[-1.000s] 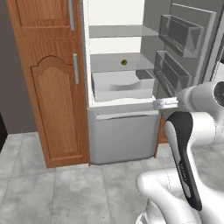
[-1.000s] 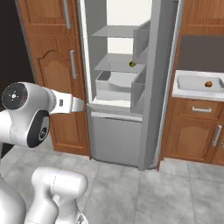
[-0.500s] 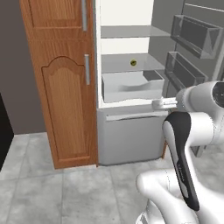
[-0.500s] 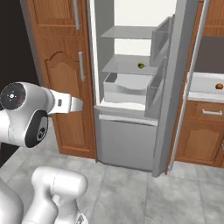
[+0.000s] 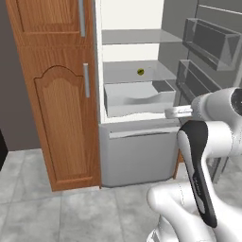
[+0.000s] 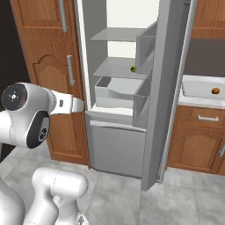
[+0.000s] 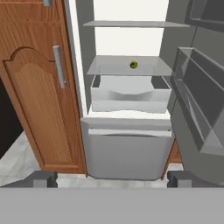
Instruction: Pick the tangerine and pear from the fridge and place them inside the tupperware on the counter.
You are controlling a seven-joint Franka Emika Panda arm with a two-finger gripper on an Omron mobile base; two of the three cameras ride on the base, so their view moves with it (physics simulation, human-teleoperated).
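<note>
Brown wooden cabinets (image 5: 61,118) are flanking the tall white and grey fridge (image 6: 118,145), where the small yellow-green pear (image 7: 134,64) is sitting on a grey shelf (image 7: 127,69). Claw (image 7: 112,178) fingers are standing apart, empty. Rightward, the small orange tangerine (image 6: 215,91) is lying in the light grey-white tupperware (image 6: 197,88) on the white marbled bench (image 6: 189,100).

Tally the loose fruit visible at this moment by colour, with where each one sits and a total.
Yellow-green: 1, the pear on the fridge shelf above the drawer.
Orange: 1, the tangerine in the tupperware on the counter.
Total: 2
</note>
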